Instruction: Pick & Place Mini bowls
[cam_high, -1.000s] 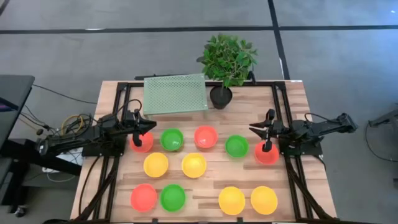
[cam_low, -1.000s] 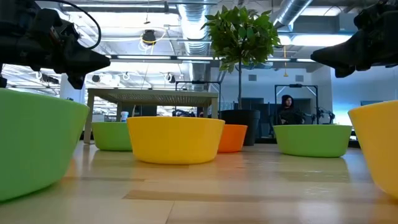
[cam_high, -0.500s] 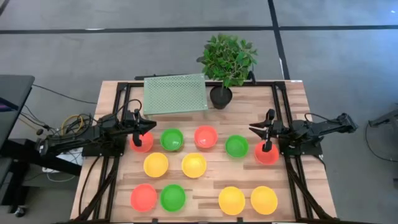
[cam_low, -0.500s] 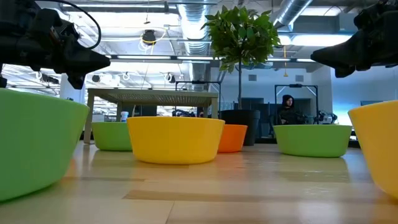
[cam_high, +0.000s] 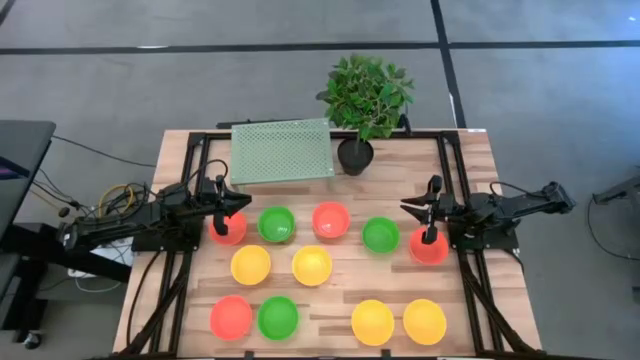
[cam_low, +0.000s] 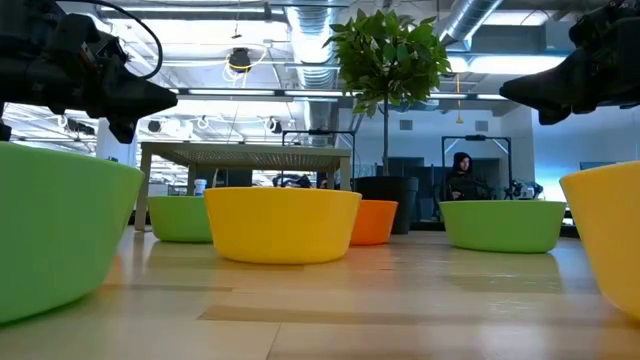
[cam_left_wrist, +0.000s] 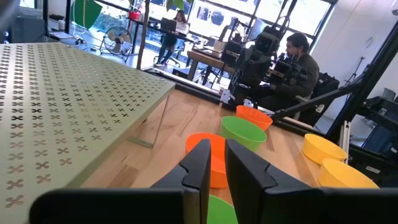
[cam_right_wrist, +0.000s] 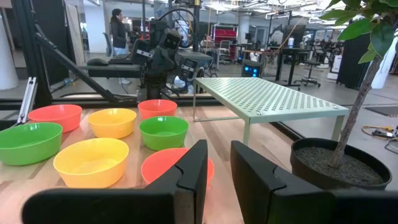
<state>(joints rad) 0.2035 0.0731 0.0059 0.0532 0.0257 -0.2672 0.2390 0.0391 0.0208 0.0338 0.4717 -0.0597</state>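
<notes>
Both grippers hovering over red bowls at the bench's side edges.

The left gripper (cam_high: 222, 205) is hanging over a smooth round red mini bowl (cam_high: 228, 229) near the wooden bench's (cam_high: 340, 290) left edge, fingers slightly parted, holding nothing. Glossy plastic mini bowls (cam_high: 312, 265) are lying across the bench. The right gripper (cam_high: 430, 212), fingers likewise narrowly apart, is hanging over another red bowl (cam_high: 428, 247) near the right edge.

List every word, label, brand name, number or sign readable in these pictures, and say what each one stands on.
None: no readable text shows in any view.
The mini bowls, the green perforated rack, the black plant pot and the wooden table bear no print.
The left gripper and right gripper show no legible marking.
Anything printed in the room behind is too small to read.
</notes>
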